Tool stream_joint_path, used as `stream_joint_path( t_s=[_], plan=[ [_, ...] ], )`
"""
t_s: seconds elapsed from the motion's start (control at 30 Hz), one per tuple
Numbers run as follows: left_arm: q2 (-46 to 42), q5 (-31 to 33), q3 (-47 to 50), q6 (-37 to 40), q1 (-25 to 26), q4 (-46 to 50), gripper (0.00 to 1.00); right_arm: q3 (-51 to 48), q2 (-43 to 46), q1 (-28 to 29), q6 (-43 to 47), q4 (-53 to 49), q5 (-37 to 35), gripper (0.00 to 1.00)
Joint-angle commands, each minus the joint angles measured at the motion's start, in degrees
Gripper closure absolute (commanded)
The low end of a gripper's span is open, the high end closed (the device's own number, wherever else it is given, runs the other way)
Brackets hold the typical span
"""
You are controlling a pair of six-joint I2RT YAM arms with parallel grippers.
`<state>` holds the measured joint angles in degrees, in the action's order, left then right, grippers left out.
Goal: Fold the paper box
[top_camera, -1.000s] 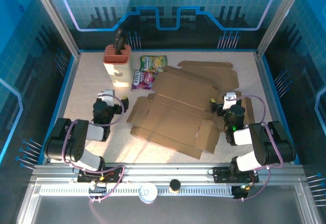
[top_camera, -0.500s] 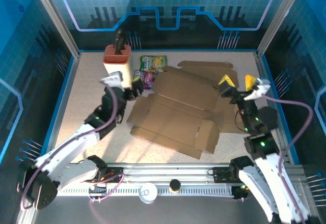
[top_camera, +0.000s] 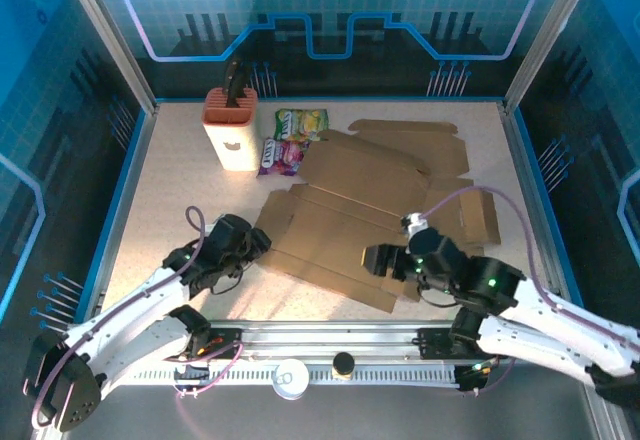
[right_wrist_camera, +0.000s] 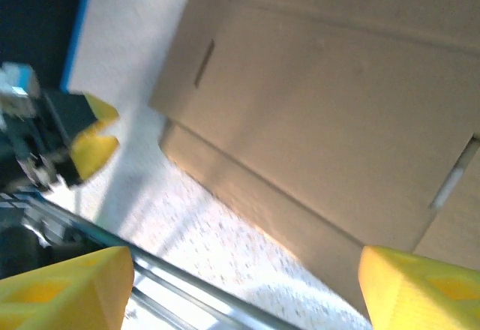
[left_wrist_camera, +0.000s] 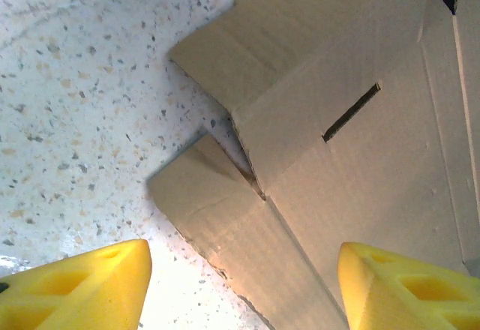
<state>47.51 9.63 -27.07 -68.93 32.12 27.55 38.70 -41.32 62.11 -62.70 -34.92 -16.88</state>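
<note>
Left end effector (left_wrist_camera: 244,289), right end effector (right_wrist_camera: 244,292) spread above paper box (top_camera: 345,215). Left wrist resolves flap slot (left_wrist_camera: 351,111); overhead adds far-edge snacks (top_camera: 300,123).

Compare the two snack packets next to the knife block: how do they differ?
Colour: the far packet is green and yellow, while the near packet is pink and purple.
Place: the far packet lies further back, to the right of the knife block. The near packet lies closer to the arms, between the block's base and the edge of the cardboard.
Both are small and lie flat on the table.
</note>
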Motion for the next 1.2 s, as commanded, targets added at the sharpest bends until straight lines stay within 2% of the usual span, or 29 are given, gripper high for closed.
stream_joint_path(
  t_s=[0.0,0.2,0.43,0.53,0.7,1.17],
  plan=[
    [-1.2,-3.9,2.6,-6.3,0.1,-2.9,0.33,0.8,-4.0,5.2,-7.4,1.9,-9.3,0.20],
    [0.1,-4.9,6.1,-7.4,-0.7,-10.2,0.35,-1.0,-7.6,7.3,-8.7,9.6,-8.0,0.20],
    [6.2,-7.7,7.1,-5.6,-5.2,-19.4,0.42,-2.7,-7.7,7.4,-9.5,11.9,-7.4,0.20],
    [9.8,-8.0,7.0,-5.2,-5.6,-23.0,0.43,-2.8,-7.5,7.3,-9.4,11.9,-7.6,0.20],
    [11.4,-7.1,7.1,-5.4,-5.7,-23.4,0.48,-2.7,-7.3,6.8,-9.5,11.5,-7.3,0.19],
    [14.7,-5.7,7.7,-2.7,-7.5,-27.5,0.53,-5.3,-8.2,6.5,-11.4,15.5,-5.3,0.19]
  ],
)
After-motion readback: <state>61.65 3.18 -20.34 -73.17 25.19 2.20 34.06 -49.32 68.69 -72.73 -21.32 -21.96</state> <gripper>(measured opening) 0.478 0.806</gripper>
